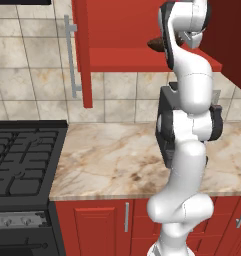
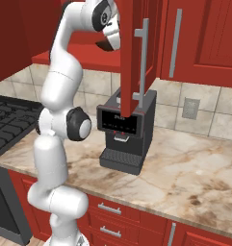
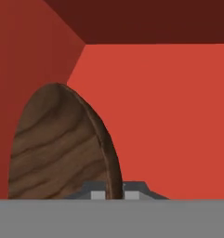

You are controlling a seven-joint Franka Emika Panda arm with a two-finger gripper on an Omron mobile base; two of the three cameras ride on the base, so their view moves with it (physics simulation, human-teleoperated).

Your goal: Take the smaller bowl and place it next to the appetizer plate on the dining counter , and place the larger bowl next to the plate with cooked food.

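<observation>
Your smaller bowl point(image 3: 62, 144), the dark brown wooden one with the wavy grain, is up inside the open red wall cabinet point(image 3: 169, 116), and in the hand view it stands on edge with its rim running between the fingertips, so the gripper point(image 3: 114, 194) is clamped on that rim. From the left base view you can see a dark sliver of the bowl point(image 1: 156, 45) poking out beside the wrist at shelf height. Below it, the black coffee machine point(image 2: 124, 134) sits on the marbled wall counter point(image 1: 112, 160), with the black stove point(image 1: 22, 160) to the left.
</observation>
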